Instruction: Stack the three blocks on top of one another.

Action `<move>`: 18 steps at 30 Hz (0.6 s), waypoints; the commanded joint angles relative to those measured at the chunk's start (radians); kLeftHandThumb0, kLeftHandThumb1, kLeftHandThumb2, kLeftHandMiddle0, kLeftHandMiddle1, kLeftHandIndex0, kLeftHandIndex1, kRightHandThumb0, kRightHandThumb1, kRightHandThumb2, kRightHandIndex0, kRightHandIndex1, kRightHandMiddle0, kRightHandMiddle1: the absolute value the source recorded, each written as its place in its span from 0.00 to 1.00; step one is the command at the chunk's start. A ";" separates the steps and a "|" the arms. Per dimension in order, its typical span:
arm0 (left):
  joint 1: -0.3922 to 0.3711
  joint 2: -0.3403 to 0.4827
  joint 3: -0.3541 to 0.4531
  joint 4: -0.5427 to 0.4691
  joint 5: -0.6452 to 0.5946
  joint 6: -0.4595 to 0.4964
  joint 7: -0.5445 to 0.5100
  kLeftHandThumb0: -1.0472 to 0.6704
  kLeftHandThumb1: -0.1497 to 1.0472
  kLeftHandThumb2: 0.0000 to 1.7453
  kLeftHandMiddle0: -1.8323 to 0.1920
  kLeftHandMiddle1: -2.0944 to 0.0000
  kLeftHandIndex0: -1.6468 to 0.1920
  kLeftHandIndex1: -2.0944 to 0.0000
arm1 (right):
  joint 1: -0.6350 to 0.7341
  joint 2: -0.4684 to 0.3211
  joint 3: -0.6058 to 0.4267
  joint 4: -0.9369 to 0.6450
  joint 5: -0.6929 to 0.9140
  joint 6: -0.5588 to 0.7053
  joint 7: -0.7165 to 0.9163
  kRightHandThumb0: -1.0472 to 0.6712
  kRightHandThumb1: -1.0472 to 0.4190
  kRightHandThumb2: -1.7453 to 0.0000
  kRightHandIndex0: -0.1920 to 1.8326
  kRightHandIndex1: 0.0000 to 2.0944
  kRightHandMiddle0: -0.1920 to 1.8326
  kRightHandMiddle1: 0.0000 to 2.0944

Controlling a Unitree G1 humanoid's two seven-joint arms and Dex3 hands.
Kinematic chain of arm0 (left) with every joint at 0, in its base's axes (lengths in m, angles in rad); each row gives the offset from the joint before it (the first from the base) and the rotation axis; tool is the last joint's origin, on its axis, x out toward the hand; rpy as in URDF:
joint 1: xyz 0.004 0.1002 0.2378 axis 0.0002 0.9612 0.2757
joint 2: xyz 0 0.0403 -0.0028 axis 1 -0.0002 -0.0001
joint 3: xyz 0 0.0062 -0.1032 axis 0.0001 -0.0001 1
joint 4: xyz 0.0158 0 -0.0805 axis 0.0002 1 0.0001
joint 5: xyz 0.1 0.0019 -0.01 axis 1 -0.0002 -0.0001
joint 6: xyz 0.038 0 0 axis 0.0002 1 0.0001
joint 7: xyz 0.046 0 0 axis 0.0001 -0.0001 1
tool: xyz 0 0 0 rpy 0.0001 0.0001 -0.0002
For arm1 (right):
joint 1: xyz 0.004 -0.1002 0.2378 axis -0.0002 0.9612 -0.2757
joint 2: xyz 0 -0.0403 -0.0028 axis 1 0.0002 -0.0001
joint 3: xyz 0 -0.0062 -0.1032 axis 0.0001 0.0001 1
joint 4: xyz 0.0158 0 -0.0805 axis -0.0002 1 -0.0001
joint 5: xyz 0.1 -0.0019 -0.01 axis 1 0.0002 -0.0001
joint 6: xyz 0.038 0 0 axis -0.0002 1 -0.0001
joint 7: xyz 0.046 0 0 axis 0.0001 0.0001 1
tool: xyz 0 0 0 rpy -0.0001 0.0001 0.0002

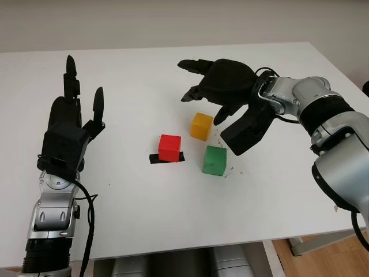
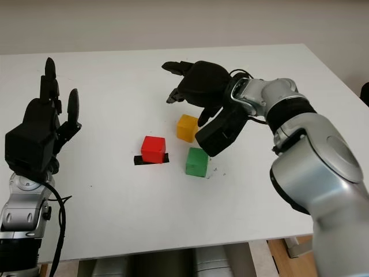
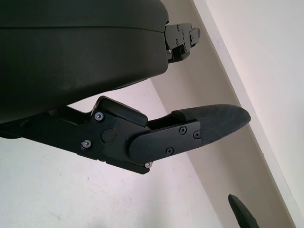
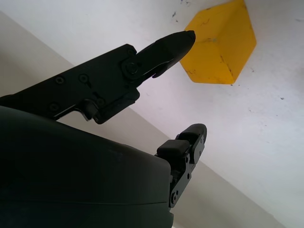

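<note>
Three blocks sit apart near the table's middle: a red block point(image 1: 169, 147) on a strip of black tape point(image 1: 166, 158), a yellow block point(image 1: 202, 126) behind and right of it, and a green block point(image 1: 215, 160) at the front right. My right hand point(image 1: 209, 86) hovers open just above and behind the yellow block point(image 4: 221, 43), holding nothing. One fingertip point(image 4: 183, 39) points close to that block's edge. My left hand point(image 1: 72, 124) is raised over the table's left side, open and far from the blocks.
The white table point(image 1: 144, 213) ends at a front edge near the bottom of the head views. A grey wall runs behind the table's far edge. My right forearm point(image 1: 311, 104) crosses the table's right side.
</note>
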 commanded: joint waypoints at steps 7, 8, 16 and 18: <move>0.008 -0.001 -0.001 -0.030 0.007 0.012 0.007 0.15 1.00 0.40 0.99 0.97 0.98 0.97 | 0.024 0.004 0.042 0.010 -0.018 -0.001 -0.039 0.29 0.16 0.97 0.12 0.03 0.39 0.06; 0.009 0.000 -0.001 -0.029 0.006 0.008 0.006 0.15 1.00 0.40 0.99 0.97 0.98 0.97 | 0.026 0.005 0.045 0.011 -0.019 0.000 -0.042 0.29 0.16 0.97 0.12 0.03 0.39 0.06; 0.010 0.003 -0.003 -0.029 0.009 0.008 0.004 0.16 1.00 0.40 0.99 0.97 0.98 0.97 | 0.044 0.015 0.079 0.021 -0.044 0.031 -0.039 0.28 0.15 0.97 0.10 0.02 0.38 0.05; 0.011 0.003 -0.003 -0.032 0.010 0.011 0.005 0.16 1.00 0.40 0.99 0.97 0.97 0.97 | 0.051 0.019 0.079 0.025 -0.041 0.035 -0.036 0.29 0.15 0.97 0.10 0.02 0.38 0.05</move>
